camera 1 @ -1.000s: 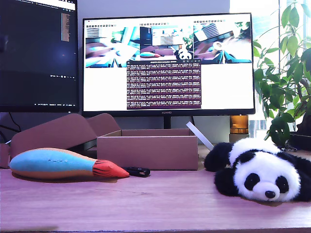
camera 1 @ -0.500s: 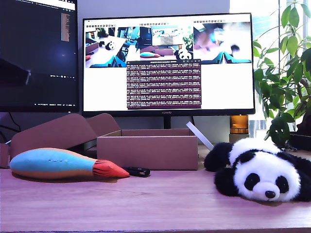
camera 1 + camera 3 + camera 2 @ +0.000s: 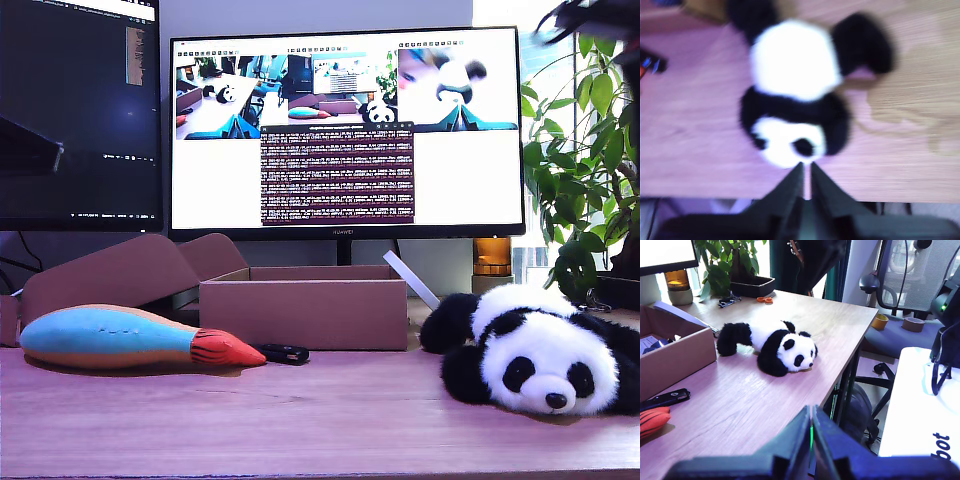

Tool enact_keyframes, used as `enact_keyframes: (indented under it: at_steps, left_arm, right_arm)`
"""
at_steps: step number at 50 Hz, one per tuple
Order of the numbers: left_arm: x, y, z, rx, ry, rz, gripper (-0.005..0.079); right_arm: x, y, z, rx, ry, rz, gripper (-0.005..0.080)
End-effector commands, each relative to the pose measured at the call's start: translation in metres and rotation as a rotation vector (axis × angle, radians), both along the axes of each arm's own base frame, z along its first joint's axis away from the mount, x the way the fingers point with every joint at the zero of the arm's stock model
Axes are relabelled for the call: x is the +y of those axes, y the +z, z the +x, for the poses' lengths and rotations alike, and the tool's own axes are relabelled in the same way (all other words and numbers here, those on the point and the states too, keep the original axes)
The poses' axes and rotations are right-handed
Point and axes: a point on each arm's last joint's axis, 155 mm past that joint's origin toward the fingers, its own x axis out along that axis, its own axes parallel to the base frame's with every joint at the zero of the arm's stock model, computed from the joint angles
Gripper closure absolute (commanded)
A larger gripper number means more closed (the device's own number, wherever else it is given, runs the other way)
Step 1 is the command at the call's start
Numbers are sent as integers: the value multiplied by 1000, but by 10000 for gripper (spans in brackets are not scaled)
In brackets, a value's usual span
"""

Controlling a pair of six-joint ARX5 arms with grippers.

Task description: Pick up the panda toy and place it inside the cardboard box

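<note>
Fluffy black-and-white plush panda toy (image 3: 535, 354) lying belly-down on wooden desk (image 3: 330, 420), at exterior view's right, just beside low brown cardboard box (image 3: 303, 313), not in it. Box open, flaps up. Long blue-orange-red plush fish (image 3: 135, 338) on exterior view's left, small black stick-shaped item (image 3: 282, 352) at its red end. Monitor (image 3: 345, 130) behind box, potted plant (image 3: 585, 150) at exterior view's right. My first gripper (image 3: 811, 440) clenched, empty, well apart from panda. My second gripper (image 3: 806, 182) clenched, empty, above panda's head; that view blurred. Dark blurred shape, top of exterior view's right, cut off.
</note>
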Motion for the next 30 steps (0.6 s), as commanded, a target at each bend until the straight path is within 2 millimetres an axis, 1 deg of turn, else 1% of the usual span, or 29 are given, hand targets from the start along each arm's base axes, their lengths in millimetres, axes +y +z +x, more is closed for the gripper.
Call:
enact_keyframes:
  at_steps: [1, 2, 4, 6, 7, 12, 18, 30]
  left_arm:
    - [0, -7, 0, 6, 0, 11, 756]
    - [0, -7, 0, 6, 0, 11, 756]
    - [0, -7, 0, 6, 0, 11, 756]
    - [0, -7, 0, 6, 0, 11, 756]
    - [0, -7, 0, 6, 0, 11, 756]
    - [0, -7, 0, 6, 0, 11, 756]
    - [0, -7, 0, 6, 0, 10, 756]
    - [0, -7, 0, 6, 0, 10, 756]
  right_arm:
    - [10, -6, -2, 40, 19, 18, 296]
    - [12, -9, -3, 51, 23, 22, 244]
    - [16, -14, -4, 74, 32, 34, 167]
    - [19, -19, -4, 98, 36, 41, 120]
    - [21, -21, -4, 108, 38, 45, 110]
    - [26, -33, 2, 126, 47, 41, 109]
    - [33, -43, 11, 119, 56, 44, 108]
    - [37, -53, 29, 102, 53, 41, 99]
